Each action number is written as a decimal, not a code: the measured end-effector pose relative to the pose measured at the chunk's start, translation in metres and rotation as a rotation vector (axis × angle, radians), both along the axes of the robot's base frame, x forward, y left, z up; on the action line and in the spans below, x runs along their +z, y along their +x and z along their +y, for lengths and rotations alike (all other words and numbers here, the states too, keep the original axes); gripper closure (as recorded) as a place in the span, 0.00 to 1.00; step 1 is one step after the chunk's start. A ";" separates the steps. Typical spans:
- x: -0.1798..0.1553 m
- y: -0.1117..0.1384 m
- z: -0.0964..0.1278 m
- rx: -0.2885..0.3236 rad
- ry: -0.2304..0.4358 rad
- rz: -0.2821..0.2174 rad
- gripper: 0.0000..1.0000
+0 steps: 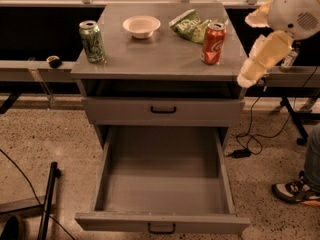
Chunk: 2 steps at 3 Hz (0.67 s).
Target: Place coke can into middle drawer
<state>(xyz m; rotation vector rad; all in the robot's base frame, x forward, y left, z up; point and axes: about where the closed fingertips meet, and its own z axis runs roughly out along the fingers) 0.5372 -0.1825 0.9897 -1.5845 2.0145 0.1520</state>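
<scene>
The red coke can point(213, 43) stands upright on the right side of the grey cabinet top point(160, 59). The middle drawer point(162, 184) is pulled wide open below, and its deep tray is empty, with its black handle at the front. My arm point(267, 54) reaches in from the upper right as a white joint and beige gripper fingers. Its lower end hangs just right of the cabinet's right edge, beside the can and a little lower. My gripper point(289, 59) is open at the arm's lower end, apart from the can.
A green soda can point(92, 41) stands at the top's left. A white bowl point(141, 26) and a green chip bag point(190, 26) lie at the back. The upper drawer point(163, 111) is closed. A cable and a person's shoe point(295, 191) lie on the floor at the right.
</scene>
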 end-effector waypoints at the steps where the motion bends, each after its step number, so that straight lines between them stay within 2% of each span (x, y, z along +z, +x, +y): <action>1: 0.022 0.050 0.013 0.001 0.145 -0.087 0.00; 2: 0.025 0.103 0.027 -0.034 0.252 -0.133 0.00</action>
